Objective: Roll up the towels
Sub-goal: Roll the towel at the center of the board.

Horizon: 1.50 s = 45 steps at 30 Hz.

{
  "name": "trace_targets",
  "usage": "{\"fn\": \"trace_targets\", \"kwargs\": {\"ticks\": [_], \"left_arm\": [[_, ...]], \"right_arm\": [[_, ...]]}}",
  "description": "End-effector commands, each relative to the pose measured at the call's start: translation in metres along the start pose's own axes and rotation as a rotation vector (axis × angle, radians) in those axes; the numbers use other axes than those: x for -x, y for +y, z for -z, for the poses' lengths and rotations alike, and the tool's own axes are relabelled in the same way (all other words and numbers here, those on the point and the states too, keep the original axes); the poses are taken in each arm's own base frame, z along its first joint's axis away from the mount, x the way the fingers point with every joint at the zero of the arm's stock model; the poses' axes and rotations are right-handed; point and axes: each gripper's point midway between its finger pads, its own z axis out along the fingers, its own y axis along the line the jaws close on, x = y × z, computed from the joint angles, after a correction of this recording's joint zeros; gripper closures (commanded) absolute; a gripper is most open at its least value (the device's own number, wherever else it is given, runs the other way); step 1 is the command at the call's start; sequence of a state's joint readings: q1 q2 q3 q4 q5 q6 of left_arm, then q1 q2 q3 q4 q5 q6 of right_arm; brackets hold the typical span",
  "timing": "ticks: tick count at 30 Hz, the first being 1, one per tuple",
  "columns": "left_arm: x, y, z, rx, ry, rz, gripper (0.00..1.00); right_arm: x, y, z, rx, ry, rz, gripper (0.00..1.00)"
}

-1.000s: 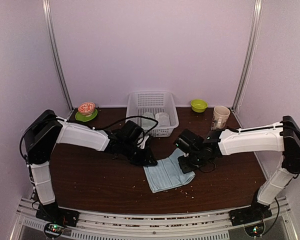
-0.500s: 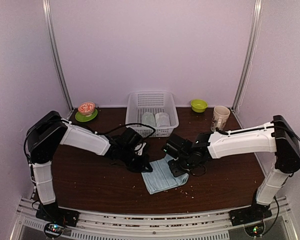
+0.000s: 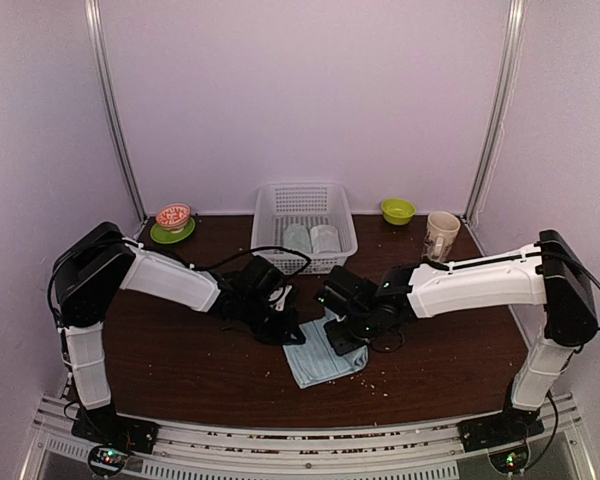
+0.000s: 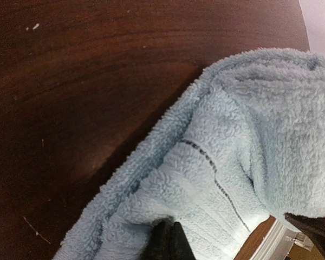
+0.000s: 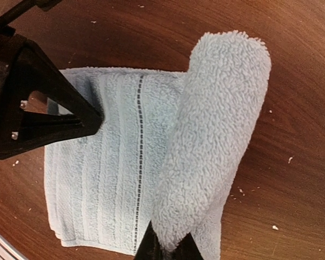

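The light blue towel lies on the brown table, partly rolled. In the right wrist view its rolled part lies over the right side of the flat striped part. My right gripper is shut on the near end of the roll. My left gripper is shut on the towel's left edge and shows as a black wedge in the right wrist view. Two pale rolled cloths lie in the basket. No panda patch shows.
The white lattice basket stands at the back centre. A green plate with a red bowl is at the back left. A green bowl and a mug stand at the back right. Crumbs dot the table.
My right gripper has moved left with the towel's end, rolling it over the flat part. The flat part has shrunk. My left gripper has shifted slightly nearer and shut on the towel.
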<state>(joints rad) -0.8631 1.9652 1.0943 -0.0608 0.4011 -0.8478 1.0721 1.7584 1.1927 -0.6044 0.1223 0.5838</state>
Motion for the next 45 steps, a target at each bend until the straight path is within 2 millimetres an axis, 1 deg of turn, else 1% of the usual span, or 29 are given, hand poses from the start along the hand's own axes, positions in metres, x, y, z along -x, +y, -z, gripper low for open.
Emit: {"fn": "trace_targets", "kwargs": {"ticks": [1, 4, 7, 10, 16, 19, 22, 27, 29, 31, 33, 36, 38, 42, 45], "left_arm": [[-0.009, 0.013, -0.008, 0.027, 0.018, 0.009, 1.0], [-0.009, 0.013, -0.008, 0.025, 0.018, 0.01, 1.0], [-0.009, 0.012, -0.007, 0.026, 0.02, 0.007, 1.0], [-0.009, 0.011, -0.004, 0.029, 0.019, 0.004, 1.0], [-0.009, 0.007, 0.009, 0.041, 0.01, -0.015, 1.0], [-0.009, 0.005, 0.014, 0.044, 0.011, -0.021, 1.0], [-0.01, 0.001, 0.024, 0.048, 0.008, -0.031, 1.0], [-0.005, -0.012, 0.05, 0.034, -0.045, -0.052, 1.0], [0.003, -0.024, 0.058, 0.003, -0.078, -0.059, 1.0], [0.014, -0.038, 0.063, -0.035, -0.106, -0.074, 1.0], [0.024, -0.05, 0.061, -0.065, -0.117, -0.086, 1.0], [0.031, -0.055, 0.047, -0.092, -0.101, -0.084, 1.0], [0.032, -0.057, 0.037, -0.12, -0.083, -0.075, 1.0], [0.033, -0.058, 0.024, -0.149, -0.062, -0.065, 1.0], [0.031, -0.052, 0.014, -0.134, -0.042, -0.058, 1.0]], "right_arm": [[0.006, 0.031, 0.002, 0.152, -0.023, 0.014, 0.93], [0.001, 0.04, 0.0, 0.201, -0.005, 0.02, 0.9], [-0.002, 0.045, -0.004, 0.222, 0.011, 0.021, 0.85], [-0.008, 0.045, -0.012, 0.222, 0.035, 0.021, 0.81], [-0.02, 0.051, -0.024, 0.262, 0.066, 0.007, 0.65], [-0.024, 0.053, -0.028, 0.28, 0.075, 0.001, 0.62], [-0.026, 0.053, -0.029, 0.294, 0.076, -0.003, 0.59], [-0.027, 0.052, -0.031, 0.307, 0.069, -0.009, 0.55], [-0.027, 0.051, -0.031, 0.308, 0.066, -0.013, 0.54], [-0.027, 0.05, -0.031, 0.306, 0.06, -0.016, 0.53], [-0.026, 0.049, -0.031, 0.311, 0.053, -0.021, 0.53], [-0.026, 0.047, -0.031, 0.31, 0.052, -0.028, 0.52], [-0.026, 0.047, -0.03, 0.312, 0.047, -0.028, 0.52], [-0.025, 0.046, -0.028, 0.314, 0.042, -0.028, 0.51], [-0.025, 0.048, -0.027, 0.322, 0.042, -0.024, 0.51]]}}
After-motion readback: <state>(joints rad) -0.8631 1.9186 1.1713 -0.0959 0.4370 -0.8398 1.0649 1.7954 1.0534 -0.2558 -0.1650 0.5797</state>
